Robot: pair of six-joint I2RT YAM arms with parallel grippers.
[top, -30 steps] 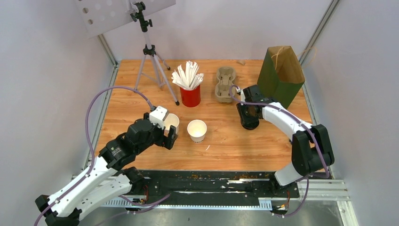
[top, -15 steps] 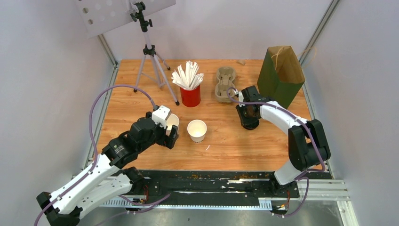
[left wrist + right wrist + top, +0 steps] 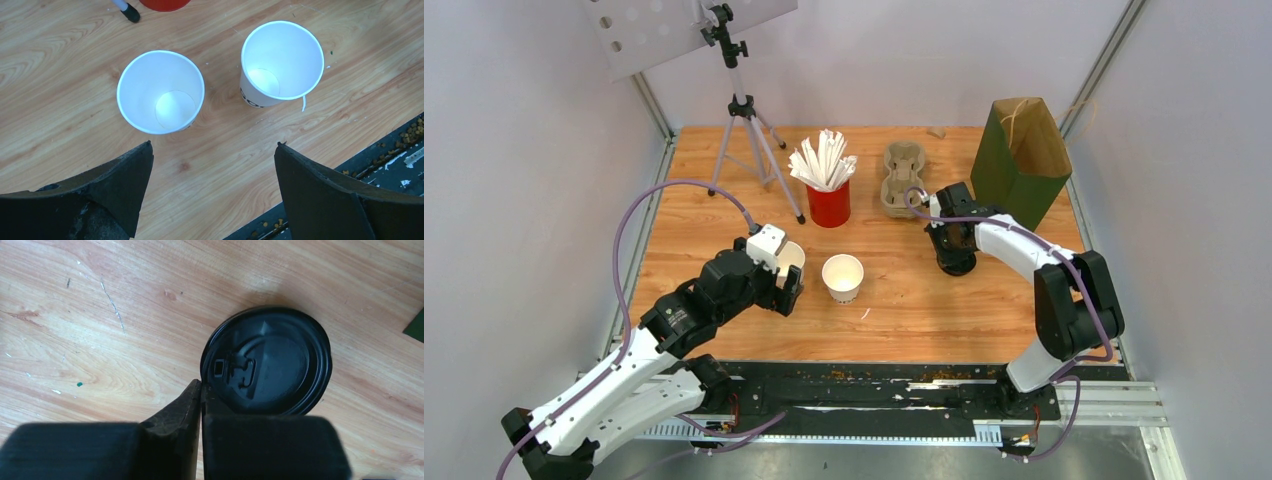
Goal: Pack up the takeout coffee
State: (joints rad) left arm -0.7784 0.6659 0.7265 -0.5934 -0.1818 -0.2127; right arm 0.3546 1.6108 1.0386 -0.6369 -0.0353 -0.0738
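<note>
Plainly, the two white cups stand upright and lidless on the wooden table; the left paper cup and the right paper cup sit near each other without touching; each shows only a bare white bottom inside, and the right one carries a small dark print low on its side. The left gripper hovers just short of them with its jaws wide apart and nothing between them; in the top view the left paper cup sits just beyond its fingers.

A black plastic lid lies on the table well to the right of the cups, near the green paper bag; the right gripper has its jaws pressed together on the lid's near rim, one finger outside the rim, the other over the lid.

Behind the cups a red cup holds a bunch of white straws; just to its right lies the beige pulp cup tray; the bag stands upright with its mouth open, and what it holds cannot be made out; a tripod stands at the far left.
</note>
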